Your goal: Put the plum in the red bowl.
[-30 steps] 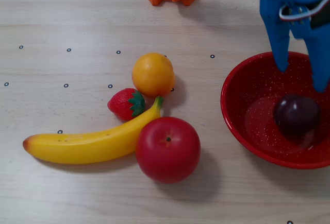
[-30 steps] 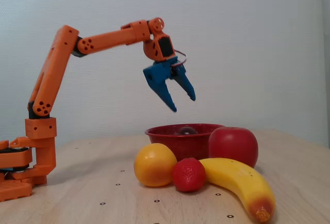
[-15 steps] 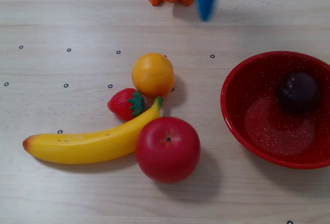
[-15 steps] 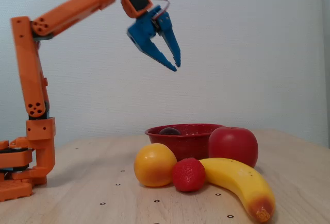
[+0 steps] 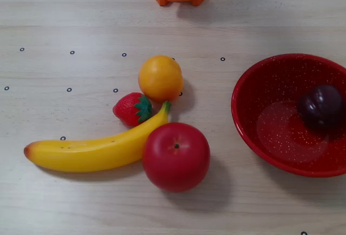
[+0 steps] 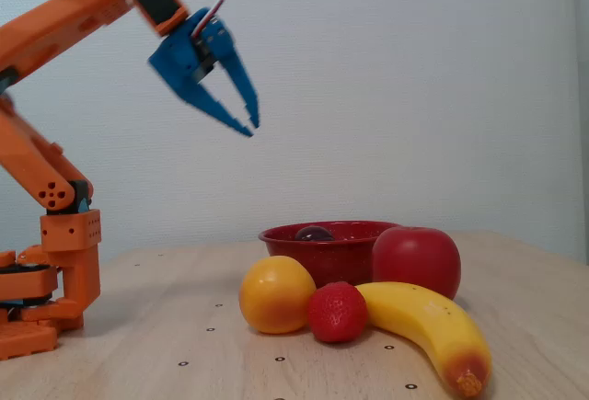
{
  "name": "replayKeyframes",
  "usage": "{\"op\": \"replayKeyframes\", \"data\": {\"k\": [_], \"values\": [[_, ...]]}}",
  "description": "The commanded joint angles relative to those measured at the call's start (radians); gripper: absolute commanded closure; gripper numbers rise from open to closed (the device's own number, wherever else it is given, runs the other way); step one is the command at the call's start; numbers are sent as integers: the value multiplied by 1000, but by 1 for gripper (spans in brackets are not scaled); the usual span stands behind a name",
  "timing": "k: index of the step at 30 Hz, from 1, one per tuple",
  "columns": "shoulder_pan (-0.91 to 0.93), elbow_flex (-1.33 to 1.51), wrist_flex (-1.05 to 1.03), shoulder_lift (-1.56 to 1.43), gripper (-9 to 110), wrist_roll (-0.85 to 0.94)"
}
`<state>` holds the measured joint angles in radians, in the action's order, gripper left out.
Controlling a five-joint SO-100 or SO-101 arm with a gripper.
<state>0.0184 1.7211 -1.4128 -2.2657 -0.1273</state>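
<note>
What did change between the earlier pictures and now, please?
The gripper, now nearly closed and empty, rose from above the bowl and swung back toward the arm's base, leaving the top view. The plum rolled about inside the bowl and now lies at its right side in that view. Orange, strawberry, banana and apple stayed put.

Dark plum (image 5: pixel 321 106) rests inside speckled red bowl (image 5: pixel 259 89).

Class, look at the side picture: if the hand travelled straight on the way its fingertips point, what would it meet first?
Probably the red bowl holding the plum: the raised, empty hand points down-right toward it through free air, though depth is uncertain.
</note>
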Motion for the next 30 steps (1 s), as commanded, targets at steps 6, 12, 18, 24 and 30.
{"op": "replayKeyframes", "data": {"k": [6,12,18,24,30], "values": [[-54,387,161,-403,101,11],[-51,638,181,-635,101,31],[-55,844,212,-831,101,26],[-74,1037,364,-940,101,9],[-89,1253,624,-940,101,-8]]}}
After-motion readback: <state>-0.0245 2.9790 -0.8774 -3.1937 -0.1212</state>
